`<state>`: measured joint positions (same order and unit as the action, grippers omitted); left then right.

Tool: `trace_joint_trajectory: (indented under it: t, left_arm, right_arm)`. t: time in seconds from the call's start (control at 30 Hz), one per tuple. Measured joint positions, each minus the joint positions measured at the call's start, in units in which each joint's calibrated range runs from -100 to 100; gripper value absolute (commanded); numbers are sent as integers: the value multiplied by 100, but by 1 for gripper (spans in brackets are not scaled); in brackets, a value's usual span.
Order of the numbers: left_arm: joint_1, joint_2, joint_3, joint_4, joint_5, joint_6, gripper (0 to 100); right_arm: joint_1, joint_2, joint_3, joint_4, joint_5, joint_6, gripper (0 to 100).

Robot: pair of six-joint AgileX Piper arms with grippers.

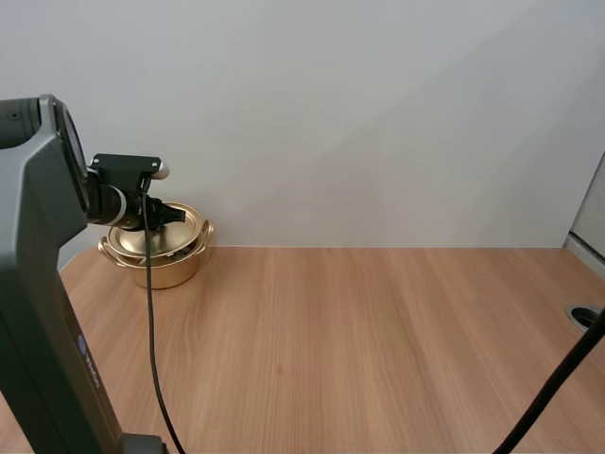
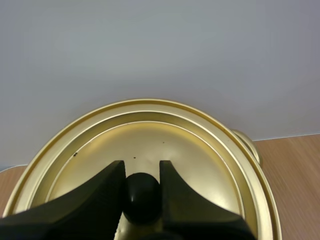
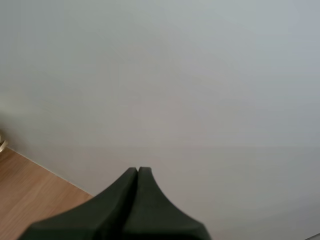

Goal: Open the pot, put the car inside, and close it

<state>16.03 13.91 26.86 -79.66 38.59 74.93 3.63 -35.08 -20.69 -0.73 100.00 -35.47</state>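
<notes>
Now left gripper [image 2: 141,167] pinches lid knob [image 2: 142,197] (right gripper [image 3: 137,171] closed, empty).

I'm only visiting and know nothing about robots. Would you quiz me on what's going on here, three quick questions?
1. True or false: the right gripper has its fingers spread wide apart.
2. What is the left gripper pinching? A) the black knob on the lid; B) a side handle of the pot; C) a toy car.
3. Fill the gap: the gold pot stands on the wooden ____, near its far left corner.

Key
1. False: the fingers lie together.
2. A.
3. table.
</notes>
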Motion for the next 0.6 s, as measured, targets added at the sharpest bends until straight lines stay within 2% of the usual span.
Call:
trace_joint_trajectory:
  t: [0.47,0.53,0.6]
  left_arm:
    - [0,268,-74,-40,-60,187,26]
    - [0,336,-89,-40,-77,225,32]
    - [0,410,-89,-52,-149,225,45]
  right_arm:
    - [0,-67,0,0,-4,0,0]
    - [0,-87,0,10,-4,0,0]
    - [0,-92,0,23,-4,0,0]
